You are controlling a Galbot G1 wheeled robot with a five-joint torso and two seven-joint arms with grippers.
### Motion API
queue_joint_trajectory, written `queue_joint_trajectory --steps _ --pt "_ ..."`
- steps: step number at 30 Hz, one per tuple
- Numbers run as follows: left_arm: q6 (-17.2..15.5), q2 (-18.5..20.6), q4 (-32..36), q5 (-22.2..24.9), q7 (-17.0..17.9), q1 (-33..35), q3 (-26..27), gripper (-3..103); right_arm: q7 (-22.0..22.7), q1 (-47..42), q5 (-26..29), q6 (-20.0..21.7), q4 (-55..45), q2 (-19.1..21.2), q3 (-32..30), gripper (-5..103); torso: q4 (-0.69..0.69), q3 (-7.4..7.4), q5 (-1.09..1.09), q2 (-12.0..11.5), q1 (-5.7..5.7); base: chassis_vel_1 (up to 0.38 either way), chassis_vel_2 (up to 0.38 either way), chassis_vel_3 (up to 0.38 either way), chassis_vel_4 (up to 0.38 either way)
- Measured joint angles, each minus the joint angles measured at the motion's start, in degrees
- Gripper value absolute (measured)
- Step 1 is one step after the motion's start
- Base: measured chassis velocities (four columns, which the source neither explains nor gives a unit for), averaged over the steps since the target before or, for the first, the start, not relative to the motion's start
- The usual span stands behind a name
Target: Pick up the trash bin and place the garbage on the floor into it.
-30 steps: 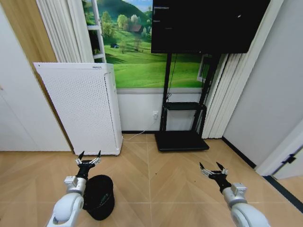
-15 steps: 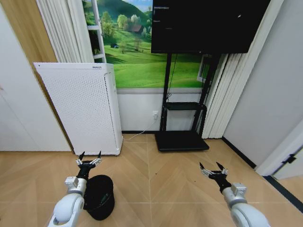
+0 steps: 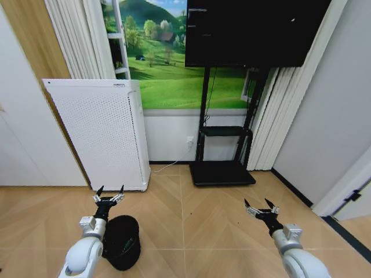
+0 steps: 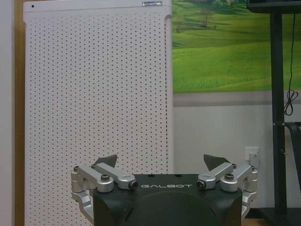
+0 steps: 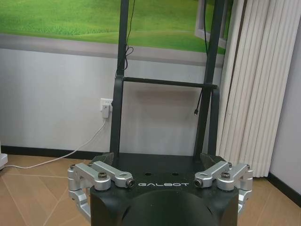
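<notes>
The trash bin (image 3: 122, 241), a small black mesh wastebasket, stands upright on the floor (image 3: 191, 231) at the lower left of the head view. My left gripper (image 3: 109, 193) hangs open just beyond the bin's far rim, with nothing between its fingers. In the left wrist view the left gripper (image 4: 161, 160) points at the white perforated appliance. My right gripper (image 3: 261, 204) is open and empty above bare parquet at the lower right. The right gripper (image 5: 157, 157) faces the TV stand's black base in the right wrist view. The garbage is out of view.
A tall white perforated appliance (image 3: 101, 133) stands against the wall behind the bin. A black TV stand (image 3: 223, 171) with a dark screen (image 3: 249, 29) sits in the middle. White curtains (image 3: 269, 116) hang right of it. A dark strip (image 3: 348, 231) edges the floor at right.
</notes>
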State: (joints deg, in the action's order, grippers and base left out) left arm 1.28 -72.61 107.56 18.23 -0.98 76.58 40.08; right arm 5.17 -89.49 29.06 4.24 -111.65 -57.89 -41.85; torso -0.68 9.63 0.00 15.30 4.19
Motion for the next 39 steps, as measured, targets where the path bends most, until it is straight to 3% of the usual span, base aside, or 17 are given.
queue_joint_trajectory --steps 39 --pt "-0.03 0.00 -0.02 0.00 0.05 0.02 0.00 100 0.00 0.00 0.00 0.00 0.00 0.00 0.00 100 0.00 6.45 0.00 9.51 3.05 0.000 0.000 0.000 0.000"
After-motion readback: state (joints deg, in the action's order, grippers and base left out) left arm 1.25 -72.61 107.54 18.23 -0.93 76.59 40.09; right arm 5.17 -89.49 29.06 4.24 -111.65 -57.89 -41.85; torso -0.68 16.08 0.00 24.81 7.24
